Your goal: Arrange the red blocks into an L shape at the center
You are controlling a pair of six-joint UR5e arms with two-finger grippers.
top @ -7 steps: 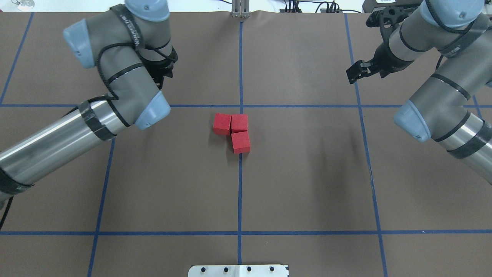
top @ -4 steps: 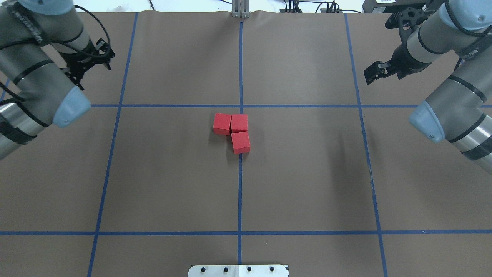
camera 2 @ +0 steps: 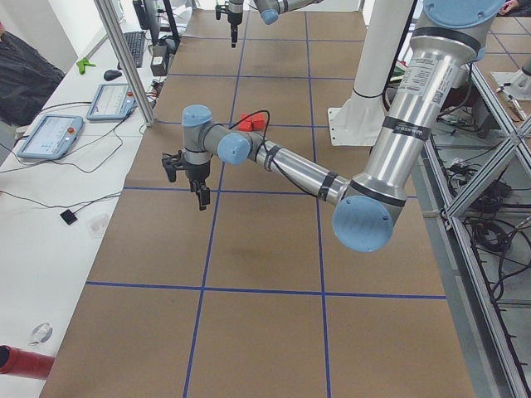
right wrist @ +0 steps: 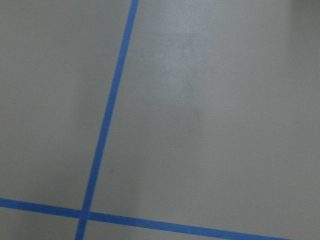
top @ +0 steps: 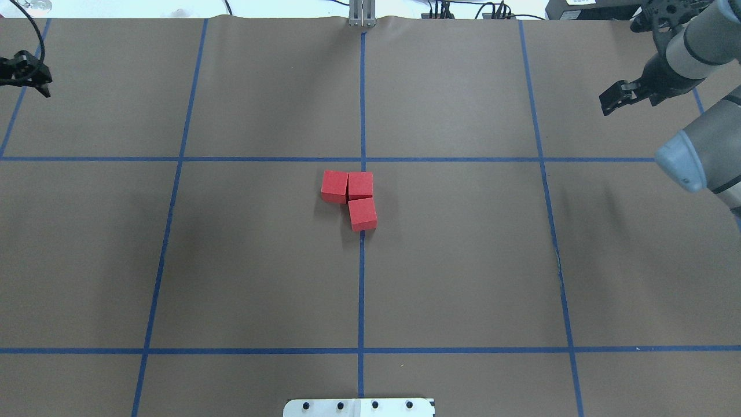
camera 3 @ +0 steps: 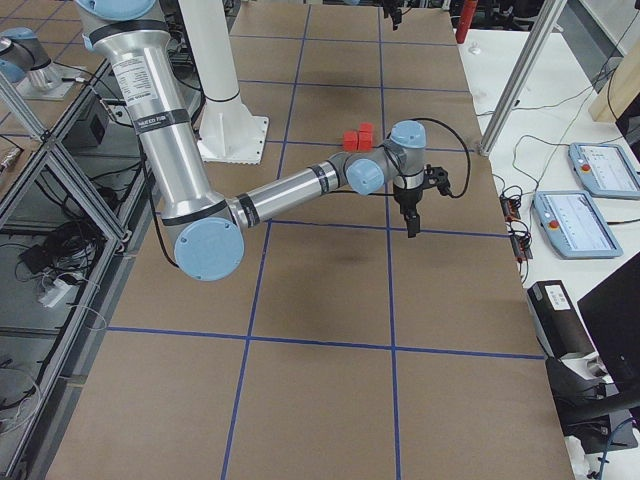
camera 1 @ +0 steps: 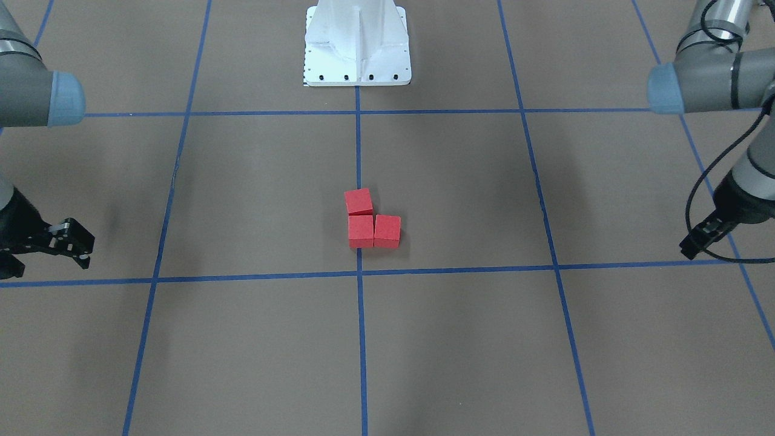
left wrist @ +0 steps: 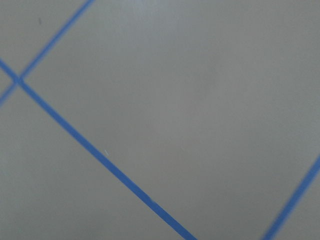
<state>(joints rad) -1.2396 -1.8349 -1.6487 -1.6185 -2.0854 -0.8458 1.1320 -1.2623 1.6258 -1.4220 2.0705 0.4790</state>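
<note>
Three red blocks (top: 360, 185) lie touching in an L at the center (top: 393, 191), on the middle blue line just below the far cross line. They also show in the front view (camera 1: 361, 231). My left gripper (top: 36, 81) hangs at the far left edge, well away from them; it also shows at the right of the front view (camera 1: 688, 248) and is open and empty. My right gripper (top: 612, 99) hangs at the far right, also far off; it shows at the left of the front view (camera 1: 69, 242) and is open and empty. Both wrist views show only bare floor and tape.
The white robot base plate (top: 359, 407) sits at the near edge on the middle line. Blue tape lines (top: 173, 158) divide the brown floor into squares. Operator tablets and cables (camera 2: 50, 137) lie beyond the far edge.
Both arms have drawn back outward, the left toward the far left edge and the right toward the far right. The three blocks have not moved.
</note>
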